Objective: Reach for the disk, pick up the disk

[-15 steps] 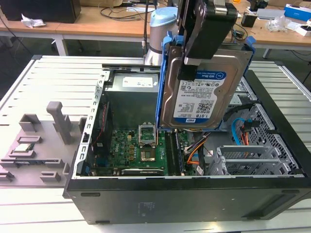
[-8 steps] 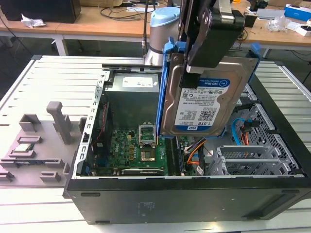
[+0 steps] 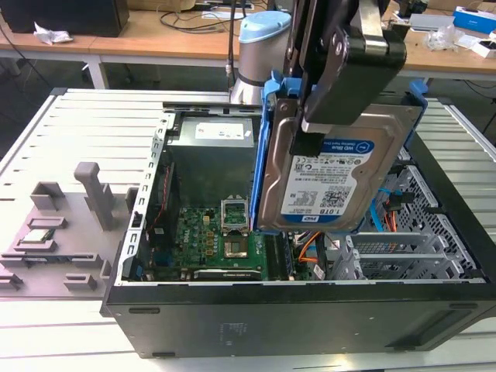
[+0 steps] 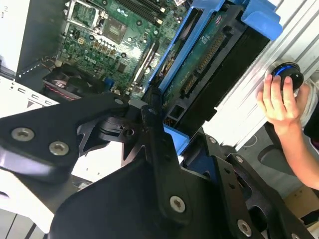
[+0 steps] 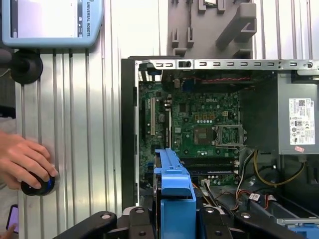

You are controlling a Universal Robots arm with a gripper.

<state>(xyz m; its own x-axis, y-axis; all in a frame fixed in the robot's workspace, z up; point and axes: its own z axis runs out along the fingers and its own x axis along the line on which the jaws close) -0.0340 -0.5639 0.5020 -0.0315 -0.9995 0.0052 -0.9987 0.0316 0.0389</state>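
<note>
The disk (image 3: 329, 174) is a silver-grey hard drive with a white-and-blue label and blue side rails. It hangs on edge, lifted above the open computer case (image 3: 232, 314). My gripper (image 3: 308, 133) is shut on it from above, one black finger pressed against the labelled face. The second wrist view looks along the disk's (image 4: 207, 62) green circuit side, with the gripper (image 4: 158, 122) clamped on its near end. Its blue rail (image 5: 173, 181) also rises between the black fingers (image 5: 137, 221) in the first wrist view.
Below the disk lies the case's green motherboard (image 3: 217, 240), with drive bays and cables at the exterior view's right. A grey fixture plate (image 3: 62, 232) sits to the left. A person's hand (image 4: 280, 99) rests on a round blue-black knob (image 5: 37, 184). A pendant (image 5: 50, 22) lies nearby.
</note>
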